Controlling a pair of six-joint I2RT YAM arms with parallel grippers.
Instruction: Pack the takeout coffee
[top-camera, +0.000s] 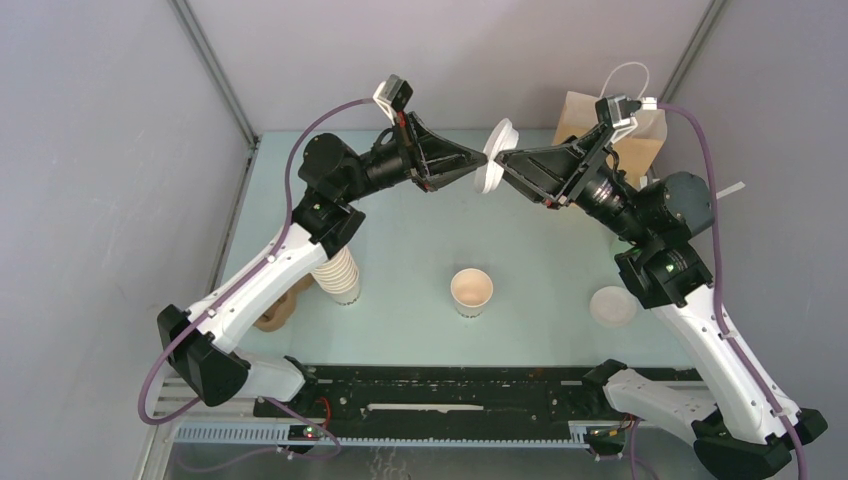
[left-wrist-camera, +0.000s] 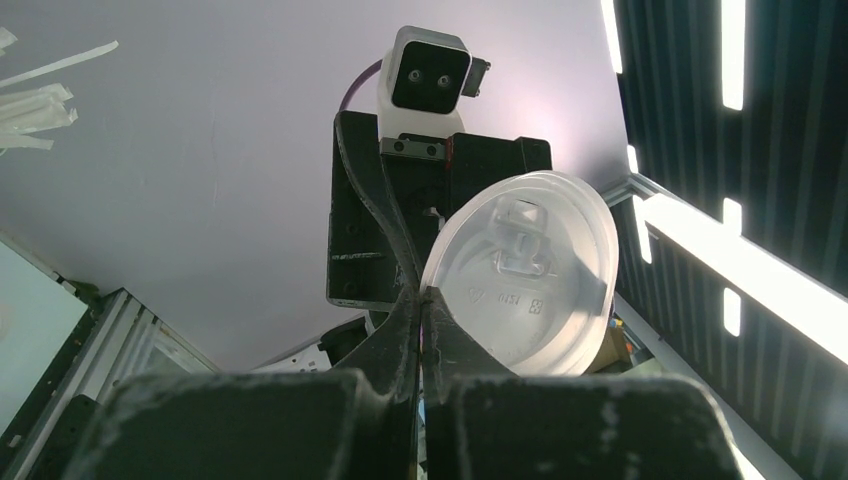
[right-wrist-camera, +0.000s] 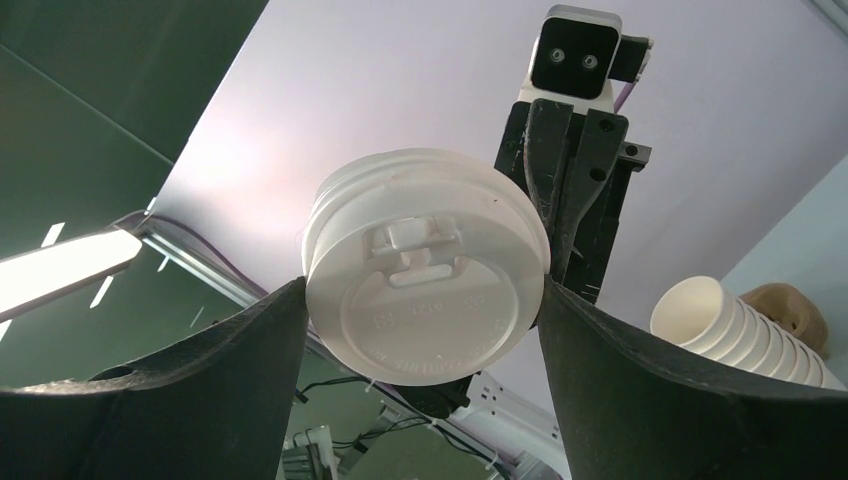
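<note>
Lid (left-wrist-camera: 530, 270) sits between two raised grippers — we see the left gripper (left-wrist-camera: 425, 292) pinched closed on its rim, the right gripper (right-wrist-camera: 423, 287) straddling it with wide jaws; whether those clamp it we cannot tell. Below both grippers, the uncovered cup (top-camera: 471, 290) stands on the bench (top-camera: 540, 230).

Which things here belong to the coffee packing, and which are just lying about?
Job: cup, held lid, brown cup carrier, paper bag.
Lying about: cup stack, loose lid.
</note>
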